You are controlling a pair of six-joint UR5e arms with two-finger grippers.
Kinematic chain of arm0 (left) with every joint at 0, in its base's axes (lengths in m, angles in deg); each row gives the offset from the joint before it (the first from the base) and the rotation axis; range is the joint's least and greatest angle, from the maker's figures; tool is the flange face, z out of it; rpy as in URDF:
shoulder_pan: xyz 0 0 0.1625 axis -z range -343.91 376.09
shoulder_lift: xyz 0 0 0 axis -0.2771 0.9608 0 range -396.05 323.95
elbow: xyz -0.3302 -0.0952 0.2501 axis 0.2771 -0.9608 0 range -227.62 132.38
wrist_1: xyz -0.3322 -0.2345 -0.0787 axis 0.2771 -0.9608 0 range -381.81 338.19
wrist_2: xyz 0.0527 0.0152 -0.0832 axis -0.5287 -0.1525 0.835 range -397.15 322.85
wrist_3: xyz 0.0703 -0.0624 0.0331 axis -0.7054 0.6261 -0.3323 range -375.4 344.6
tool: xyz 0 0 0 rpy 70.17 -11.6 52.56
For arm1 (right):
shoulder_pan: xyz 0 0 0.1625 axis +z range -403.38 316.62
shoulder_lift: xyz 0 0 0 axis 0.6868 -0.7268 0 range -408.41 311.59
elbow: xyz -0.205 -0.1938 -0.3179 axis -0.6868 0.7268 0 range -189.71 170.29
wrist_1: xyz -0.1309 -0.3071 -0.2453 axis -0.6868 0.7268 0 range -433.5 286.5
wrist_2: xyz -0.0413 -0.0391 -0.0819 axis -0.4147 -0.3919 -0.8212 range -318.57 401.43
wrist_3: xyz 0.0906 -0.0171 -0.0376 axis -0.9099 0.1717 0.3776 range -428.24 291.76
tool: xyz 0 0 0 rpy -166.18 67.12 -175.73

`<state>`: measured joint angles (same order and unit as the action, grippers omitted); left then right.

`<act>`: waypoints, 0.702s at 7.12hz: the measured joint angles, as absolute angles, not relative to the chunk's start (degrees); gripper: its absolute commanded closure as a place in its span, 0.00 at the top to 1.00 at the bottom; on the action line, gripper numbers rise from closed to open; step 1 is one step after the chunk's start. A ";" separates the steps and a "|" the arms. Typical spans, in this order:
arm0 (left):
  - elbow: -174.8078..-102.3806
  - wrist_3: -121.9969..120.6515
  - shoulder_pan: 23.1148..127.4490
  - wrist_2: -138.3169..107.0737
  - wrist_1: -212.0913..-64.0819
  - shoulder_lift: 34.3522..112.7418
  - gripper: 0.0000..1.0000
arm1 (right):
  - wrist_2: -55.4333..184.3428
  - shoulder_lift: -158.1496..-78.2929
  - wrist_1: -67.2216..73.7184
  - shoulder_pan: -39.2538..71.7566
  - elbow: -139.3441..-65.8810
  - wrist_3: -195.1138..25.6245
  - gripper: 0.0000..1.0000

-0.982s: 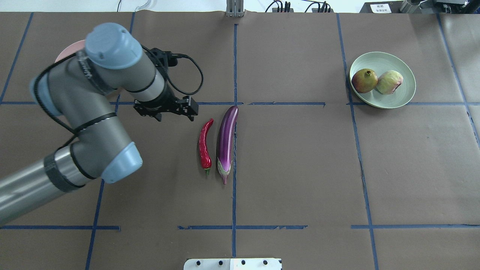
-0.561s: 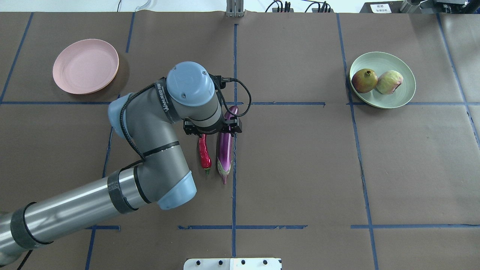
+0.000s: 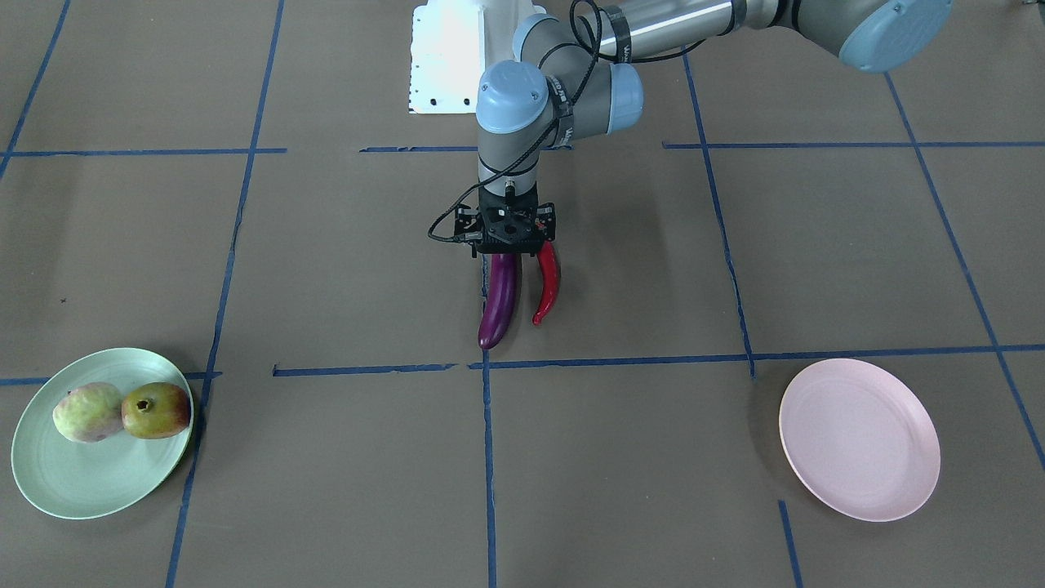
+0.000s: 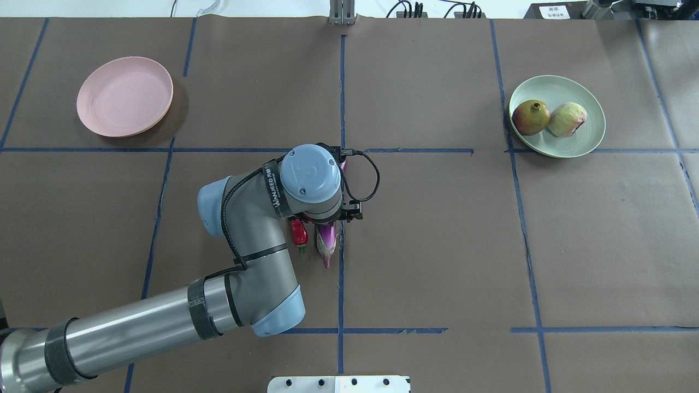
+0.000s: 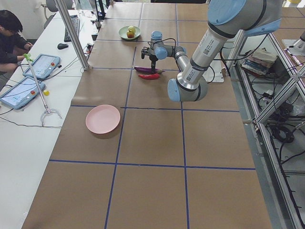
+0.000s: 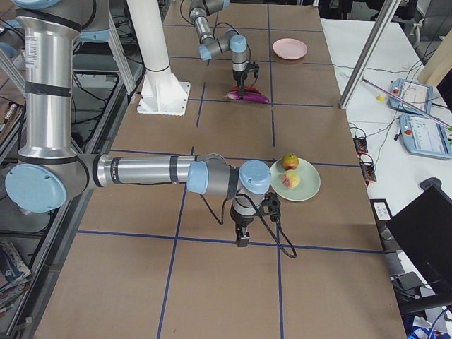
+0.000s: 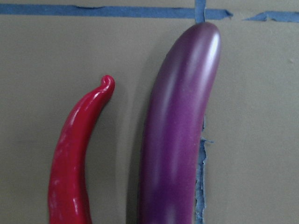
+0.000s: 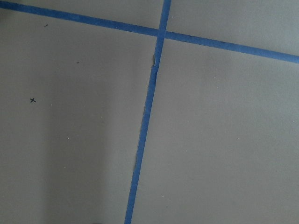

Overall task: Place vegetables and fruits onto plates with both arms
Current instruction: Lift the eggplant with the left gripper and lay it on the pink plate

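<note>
The purple eggplant and the red chili lie side by side on the brown table, near its centre. My left gripper hangs just above the eggplant's capped half, pointing down, and looks open and empty. The left wrist view shows the eggplant and chili close up, with no fingers in view. Both fruits sit on the mint plate. The pink plate holds nothing. My right gripper shows only in the exterior right view, low near the mint plate; it is empty, but I cannot tell whether it is open.
The white base block sits at the near table edge. Blue tape lines cross the brown paper. A side table with tablets and a seated person stands beyond the far edge.
My left arm swung from over the pink plate to the right and back toward the base, and now covers most of the eggplant and chili. The pink plate is uncovered.
</note>
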<state>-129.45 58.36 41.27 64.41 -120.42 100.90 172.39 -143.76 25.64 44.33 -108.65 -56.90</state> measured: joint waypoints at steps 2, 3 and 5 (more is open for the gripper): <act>-128.51 59.36 41.11 64.13 -121.96 101.10 0.00 | 172.39 -143.77 25.62 44.33 -108.67 -56.81 1.00; -128.88 59.69 41.23 64.12 -122.24 101.13 0.00 | 172.39 -143.76 25.59 44.33 -108.67 -56.83 1.00; -131.88 60.28 44.33 64.50 -122.24 100.90 0.00 | 172.39 -143.70 25.56 44.34 -108.67 -56.84 1.00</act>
<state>-131.88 60.28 44.33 64.50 -122.24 100.90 172.39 -143.70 25.56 44.34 -108.67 -56.84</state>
